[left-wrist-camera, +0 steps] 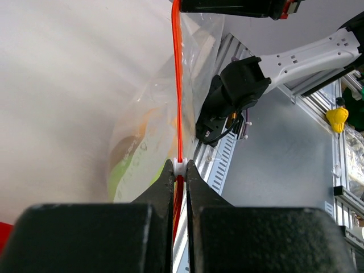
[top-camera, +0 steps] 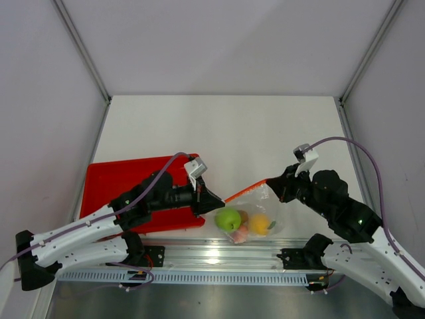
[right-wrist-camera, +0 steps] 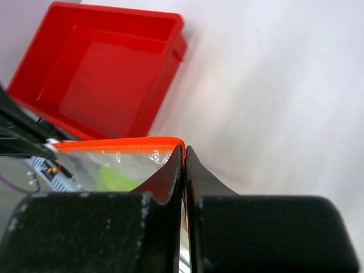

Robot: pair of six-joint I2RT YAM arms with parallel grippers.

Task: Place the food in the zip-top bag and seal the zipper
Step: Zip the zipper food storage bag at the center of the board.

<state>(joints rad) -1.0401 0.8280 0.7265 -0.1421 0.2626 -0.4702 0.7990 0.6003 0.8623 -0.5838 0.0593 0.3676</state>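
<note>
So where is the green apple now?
In the top view, the green apple sits low inside the clear bag, just right of the red tray, with the yellow-orange fruit on its right.

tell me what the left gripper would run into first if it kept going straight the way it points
The left gripper is shut on the zipper, which runs straight ahead. Along that line the first solid thing looks to be the right gripper, pinching the strip's far end, though depth is unclear.
</note>
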